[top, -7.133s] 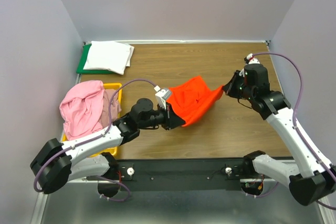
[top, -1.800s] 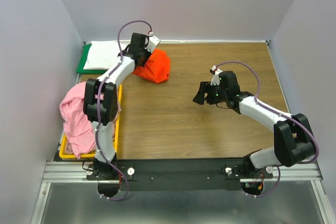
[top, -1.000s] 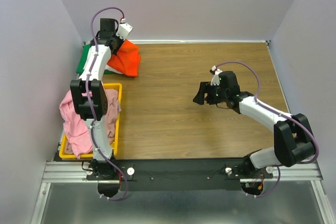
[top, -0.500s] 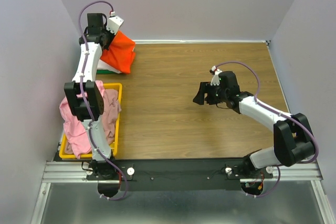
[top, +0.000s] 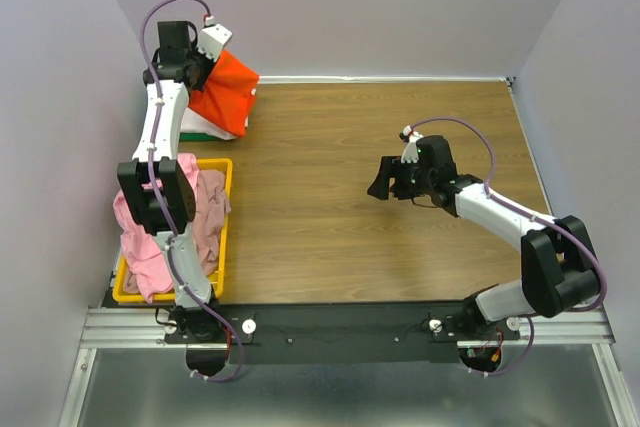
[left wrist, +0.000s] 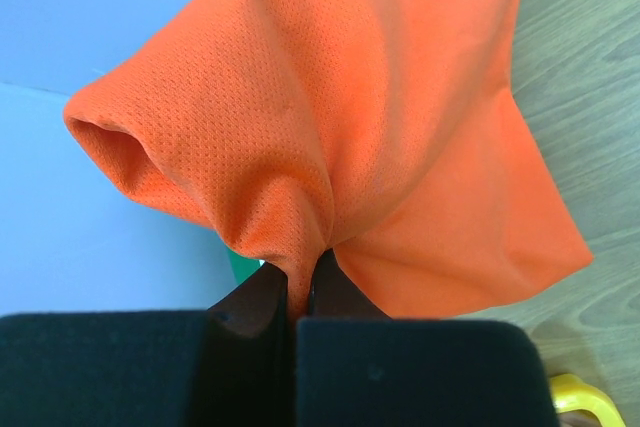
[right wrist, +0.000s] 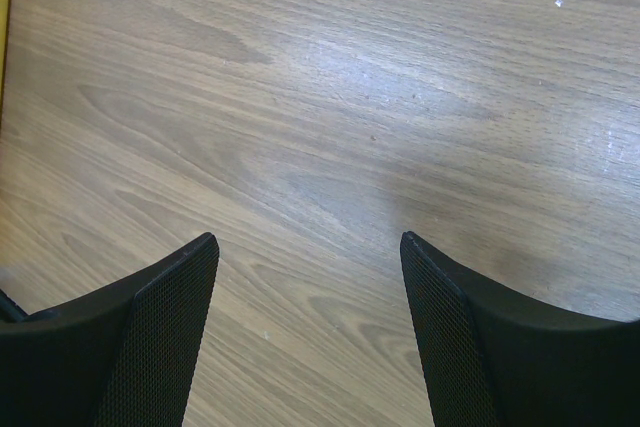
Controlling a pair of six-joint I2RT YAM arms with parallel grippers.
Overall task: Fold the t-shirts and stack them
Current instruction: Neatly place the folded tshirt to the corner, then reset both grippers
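Note:
The folded orange t-shirt [top: 222,95] hangs in the air at the far left corner, over the white t-shirt [top: 212,131] that lies on the green board. My left gripper [top: 204,64] is shut on its upper edge; in the left wrist view the orange cloth [left wrist: 370,127] bunches between the closed jaws of the left gripper [left wrist: 300,282]. Pink t-shirts [top: 150,232] are heaped in the yellow bin [top: 224,227]. My right gripper [top: 379,182] hovers open over bare wood mid-table, and the right gripper [right wrist: 310,247] has nothing between its fingers.
The green board [top: 203,136] lies at the back left, mostly hidden under the shirts. Purple walls close the table on the left, back and right. The wooden tabletop [top: 400,137] stretches between the two arms.
The left arm has carried the orange t-shirt from the mid-back of the table leftward and up, to above the white shirt on the board. The right arm has moved down and opened its gripper.

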